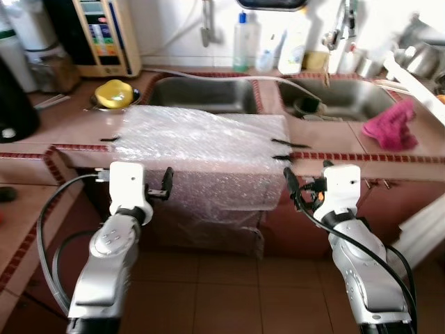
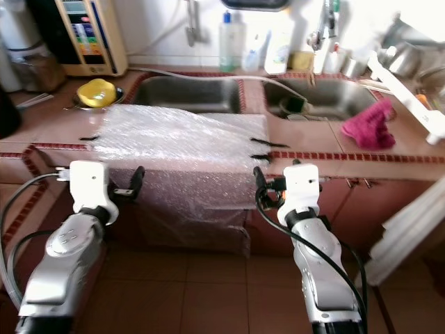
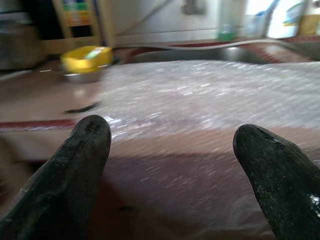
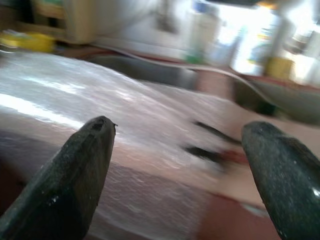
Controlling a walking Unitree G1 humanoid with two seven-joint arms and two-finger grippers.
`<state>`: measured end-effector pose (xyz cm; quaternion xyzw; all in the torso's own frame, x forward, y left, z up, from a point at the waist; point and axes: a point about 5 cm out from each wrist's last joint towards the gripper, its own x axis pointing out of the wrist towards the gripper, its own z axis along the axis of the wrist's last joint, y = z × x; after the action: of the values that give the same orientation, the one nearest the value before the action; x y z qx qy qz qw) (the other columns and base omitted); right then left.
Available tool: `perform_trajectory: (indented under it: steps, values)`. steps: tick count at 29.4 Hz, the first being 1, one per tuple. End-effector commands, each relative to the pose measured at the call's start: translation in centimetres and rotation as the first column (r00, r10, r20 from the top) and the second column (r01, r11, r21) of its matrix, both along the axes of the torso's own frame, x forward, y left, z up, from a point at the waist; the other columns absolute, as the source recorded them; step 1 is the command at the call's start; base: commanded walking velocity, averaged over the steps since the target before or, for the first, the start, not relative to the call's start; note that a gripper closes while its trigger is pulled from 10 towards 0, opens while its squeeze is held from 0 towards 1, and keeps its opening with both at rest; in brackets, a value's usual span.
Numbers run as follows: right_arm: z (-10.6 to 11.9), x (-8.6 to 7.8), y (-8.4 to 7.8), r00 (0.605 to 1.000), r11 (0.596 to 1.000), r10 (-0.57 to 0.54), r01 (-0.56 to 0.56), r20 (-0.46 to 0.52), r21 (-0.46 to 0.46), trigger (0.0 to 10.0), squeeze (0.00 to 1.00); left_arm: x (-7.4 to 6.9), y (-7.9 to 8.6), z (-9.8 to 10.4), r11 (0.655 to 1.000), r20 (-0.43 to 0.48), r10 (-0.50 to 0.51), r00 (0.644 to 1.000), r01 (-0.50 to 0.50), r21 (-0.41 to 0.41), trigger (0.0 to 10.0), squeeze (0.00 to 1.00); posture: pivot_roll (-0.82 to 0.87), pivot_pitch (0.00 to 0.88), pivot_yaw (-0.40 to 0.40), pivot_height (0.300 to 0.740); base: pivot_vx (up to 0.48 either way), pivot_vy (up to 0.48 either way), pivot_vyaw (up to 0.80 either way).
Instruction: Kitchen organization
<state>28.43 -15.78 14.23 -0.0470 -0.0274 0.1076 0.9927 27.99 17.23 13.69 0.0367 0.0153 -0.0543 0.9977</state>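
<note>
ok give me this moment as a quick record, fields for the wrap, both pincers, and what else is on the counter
bubble wrap: sheet spread on the counter in front of the left sink basin, front part hanging over the counter edge
left pincer: open, in front of the counter edge at the sheet's left side, holding nothing
right pincer: open, in front of the counter edge at the sheet's right side, holding nothing
sink: double basin behind the sheet
yellow item: on a dish left of the sink
pink cloth: on the counter at right
</note>
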Motion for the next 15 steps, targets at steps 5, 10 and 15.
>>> perform_trajectory:
  steps: [5,10,15]
  values:
    - [0.8,-1.1,0.0,0.998,0.998,0.058,-0.058,-0.006,0.027,10.0,0.00,-0.2,-0.3,-0.2,1.000,-0.022,-0.006,1.000,0.007,0.030,10.0,0.00,0.04,0.000,0.042,0.740,0.000,0.000,0.68]
    - [2.0,-2.0,-0.6,1.000,0.999,0.029,-0.029,0.004,0.045,10.0,0.00,0.1,-1.6,0.5,0.998,0.034,-0.032,0.999,0.030,0.054,10.0,0.00,0.02,0.000,0.047,0.740,0.000,0.000,0.12]
    - [2.5,-1.7,-0.1,0.999,0.999,-0.043,0.042,0.023,0.034,10.0,0.00,0.4,-1.9,1.4,0.999,0.047,-0.025,0.999,0.026,-0.020,10.0,0.00,0.03,0.000,0.025,0.740,0.000,0.000,0.00]
